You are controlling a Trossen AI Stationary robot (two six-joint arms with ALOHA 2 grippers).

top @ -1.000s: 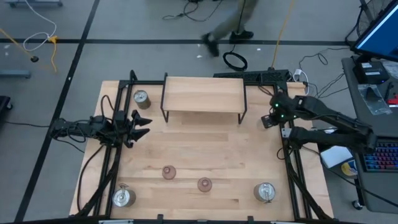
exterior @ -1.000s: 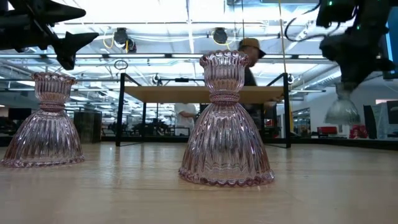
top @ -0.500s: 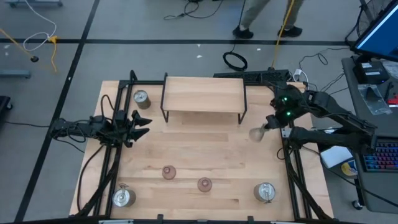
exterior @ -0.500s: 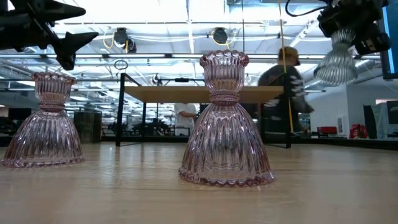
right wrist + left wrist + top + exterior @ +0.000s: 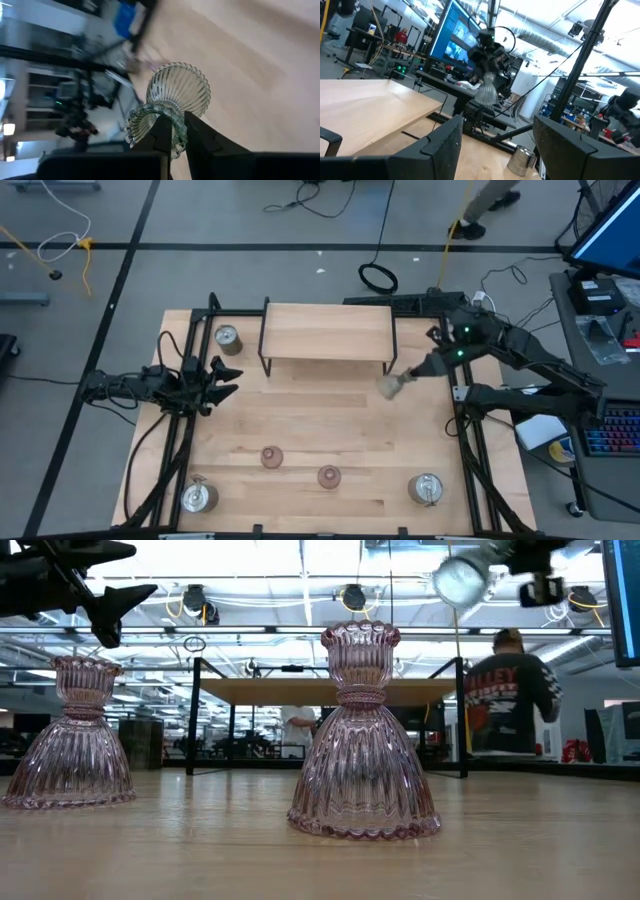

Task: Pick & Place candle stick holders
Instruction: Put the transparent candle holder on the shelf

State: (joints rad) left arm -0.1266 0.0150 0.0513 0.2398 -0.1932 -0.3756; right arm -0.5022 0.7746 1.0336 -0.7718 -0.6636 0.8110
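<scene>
Transport is the step in hand: our right gripper (image 5: 408,379) is clamped on the rim of a greenish ribbed glass holder (image 5: 390,385), carrying it tilted in the air just in front of the raised wooden shelf (image 5: 327,332), near its right legs. Seen from the right wrist, the fingers (image 5: 161,135) pinch only the scalloped top edge, and the wide base swings free beyond them. We judge that a thin hold, so we should move slowly, bring the holder upright before lowering it, and release only once the base sits flat.

Our left gripper (image 5: 225,379) waits partly open and empty over the tabletop's (image 5: 320,435) left edge.

Two pink glass holders (image 5: 271,456) (image 5: 329,475) stand apart near the front of the tabletop. Three round metal holders sit at the back left (image 5: 227,336), front left (image 5: 199,496) and front right (image 5: 426,488) corners. We should keep the carried piece well away from all of them.

A person (image 5: 512,690) in the room behind wears a dark top with large lettering, too partial for us to read. The blue monitor (image 5: 457,37) shows text we cannot read either.
</scene>
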